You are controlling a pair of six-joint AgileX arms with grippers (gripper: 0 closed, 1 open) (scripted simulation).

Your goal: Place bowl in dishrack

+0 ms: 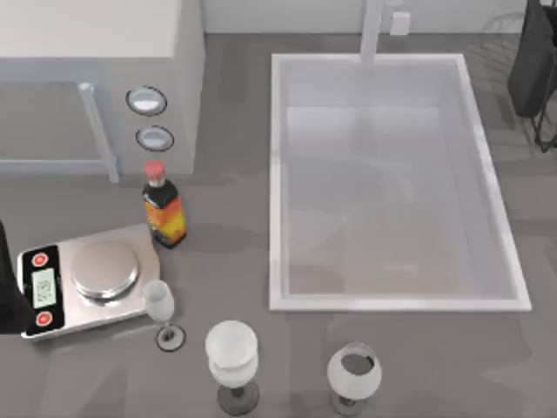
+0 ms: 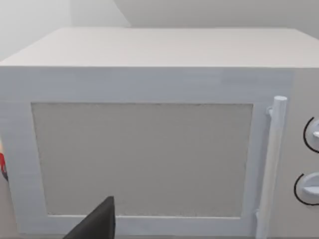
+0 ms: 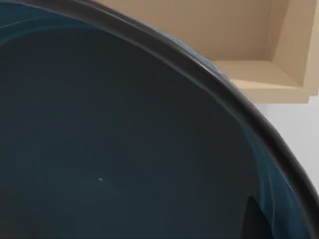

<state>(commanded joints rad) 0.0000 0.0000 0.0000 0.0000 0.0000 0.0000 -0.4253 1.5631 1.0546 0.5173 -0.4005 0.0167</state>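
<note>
The bowl (image 3: 124, 139) sits very close in the right wrist view, showing its glossy dark teal inside and a darker rim. It is tilted, with a wall and a wooden shelf behind it. My right gripper is shut on the bowl, and one dark fingertip (image 3: 255, 221) lies against the inside wall by the rim. The dishrack (image 1: 533, 61), thin black wires with a dark grey panel, stands at the table's far right corner, beyond the sink. My left arm (image 1: 5, 287) is parked at the left edge beside the scale.
A white sink basin (image 1: 500, 218) fills the middle right. A microwave (image 1: 96, 78) stands at the far left, facing the left wrist camera (image 2: 149, 149). Near the front are a kitchen scale (image 1: 87, 279), a sauce bottle (image 1: 163, 209) and three stemmed glasses (image 1: 232, 357).
</note>
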